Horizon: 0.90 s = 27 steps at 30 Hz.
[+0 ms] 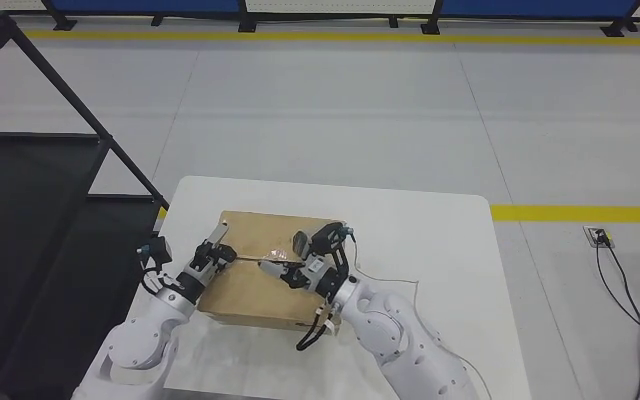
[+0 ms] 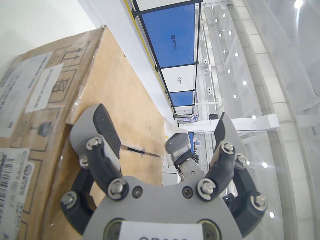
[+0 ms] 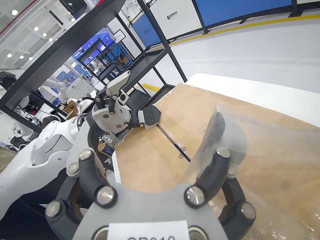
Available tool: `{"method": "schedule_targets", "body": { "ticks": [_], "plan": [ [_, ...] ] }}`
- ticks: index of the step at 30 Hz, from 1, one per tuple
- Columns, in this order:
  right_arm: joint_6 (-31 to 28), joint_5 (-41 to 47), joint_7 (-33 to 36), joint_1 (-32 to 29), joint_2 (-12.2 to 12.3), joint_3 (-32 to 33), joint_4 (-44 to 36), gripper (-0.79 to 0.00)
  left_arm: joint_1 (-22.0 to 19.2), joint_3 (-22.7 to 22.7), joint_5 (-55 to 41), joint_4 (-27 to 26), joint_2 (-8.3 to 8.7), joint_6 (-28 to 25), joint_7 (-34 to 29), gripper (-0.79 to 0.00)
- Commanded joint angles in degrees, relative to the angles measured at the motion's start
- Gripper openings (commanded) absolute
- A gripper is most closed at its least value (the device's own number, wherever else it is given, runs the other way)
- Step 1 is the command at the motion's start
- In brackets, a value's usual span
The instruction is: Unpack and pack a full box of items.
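Opening stage of unpacking, as I judge it. The brown cardboard box [image 1: 255, 295] sits closed on the white table [image 1: 430, 240], its centre seam [image 3: 172, 143] not yet parted. My left gripper [image 2: 162, 116] is spread wide and holds nothing. One dark ribbed pad [image 3: 150, 118] appears to rest on the lid at the seam's end by the box edge. My right gripper [image 1: 297, 262] is at mid-seam, where a strip of clear tape film [image 3: 220, 131] rises from the lid against it. It is open, not closed on the film. Next, I judge, the tape must be drawn off along the seam while the box is steadied.
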Motion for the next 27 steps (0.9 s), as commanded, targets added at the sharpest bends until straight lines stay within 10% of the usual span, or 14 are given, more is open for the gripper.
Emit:
{"method": "schedule_targets", "body": {
  "ticks": [1,27],
  "plan": [
    [0.2,-0.3,-0.1,0.0,-0.1,-0.2,0.1,0.000,0.1,-0.1,0.1,0.0,-0.03,-0.1,-0.2,0.000],
    [3.7,-3.6,-1.1,0.2,-1.0,-0.5,0.5,0.000,-0.9,-5.8,-2.9,3.8,-0.39,2.0,4.2,0.000]
  ]
}}
